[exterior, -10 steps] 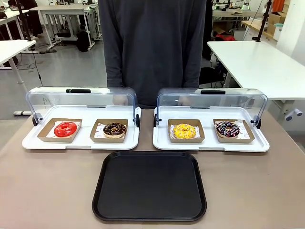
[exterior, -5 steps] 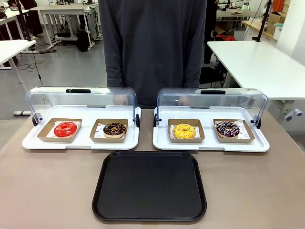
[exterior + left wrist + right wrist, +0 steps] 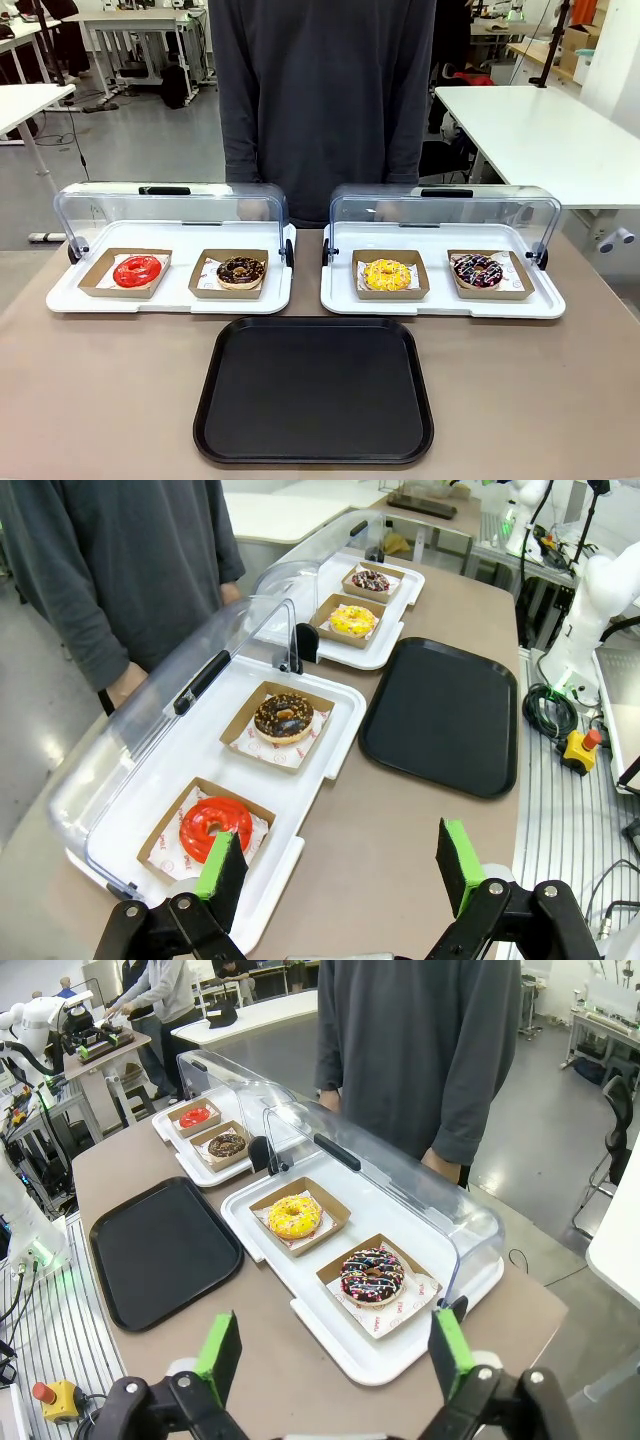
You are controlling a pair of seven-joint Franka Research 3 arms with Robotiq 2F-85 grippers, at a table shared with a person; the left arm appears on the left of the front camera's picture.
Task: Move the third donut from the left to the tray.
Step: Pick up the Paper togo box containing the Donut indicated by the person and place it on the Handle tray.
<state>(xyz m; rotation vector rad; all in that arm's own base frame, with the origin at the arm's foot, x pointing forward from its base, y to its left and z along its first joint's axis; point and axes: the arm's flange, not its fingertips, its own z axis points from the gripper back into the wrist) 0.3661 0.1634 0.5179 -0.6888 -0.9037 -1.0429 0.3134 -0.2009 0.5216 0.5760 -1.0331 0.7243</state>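
Front: person [image 3: 325,100] was cut off above the shoulders. Yellow donut [image 3: 387,272], a white-sprinkled ring in a brown holder [image 3: 390,291], sat on the right white tray [image 3: 440,303], behind the black tray [image 3: 313,390].
Left wrist: left gripper [image 3: 340,865] had jaws apart, empty.
Right wrist: right gripper [image 3: 335,1352] had jaws apart, empty.

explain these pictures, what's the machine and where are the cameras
This is a two-armed robot at a table, facing a person. The front view looks across from between the arms. The other two pictures come from wrist cameras: the green-padded prongs are the left gripper and the right gripper, both open and empty. On the table: a black tray, and two white trays with clear lids raised, holding a red donut, a chocolate donut, a yellow donut and a sprinkled chocolate donut.
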